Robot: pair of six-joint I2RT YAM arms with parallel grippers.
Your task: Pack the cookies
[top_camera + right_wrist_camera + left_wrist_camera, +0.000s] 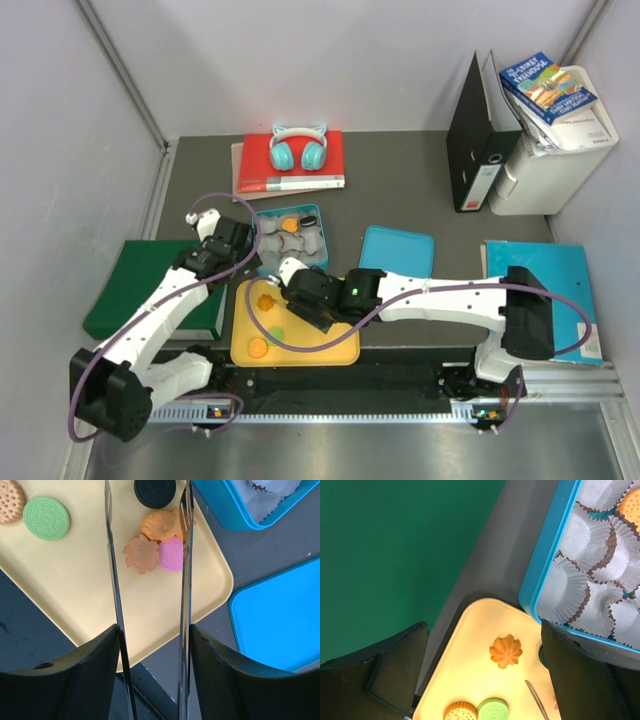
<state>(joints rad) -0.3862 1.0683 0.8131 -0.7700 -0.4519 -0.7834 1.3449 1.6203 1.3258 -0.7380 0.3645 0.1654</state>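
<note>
1. Your right gripper [146,500] has its two long thin blades standing apart with nothing pinched between them. It hangs over the yellow tray [75,580].
2. Four of the cookies lie under and between those blades: a black cookie [155,491], a fish-shaped orange cookie [159,525], a scalloped cookie [141,554] and a pink cookie [171,555]. The last three touch one another. In the wrist view one blade crosses the orange and pink pieces, but you cannot tell whether it touches them.
3. A green cookie [46,517] and a dotted orange cookie [9,501] lie side by side on the same tray, well apart from that cluster.
4. Your left gripper [484,630] is spread wide and empty. It is over the tray corner just beside the blue tin [542,560].
5. The tin is lined with white paper cups [565,587], and one cup holds a packed orange cookie [632,505].
6. The blue lid [397,250] lies flat to the right of the tin. A green folder [150,285] lies to the left of the tray.
</note>
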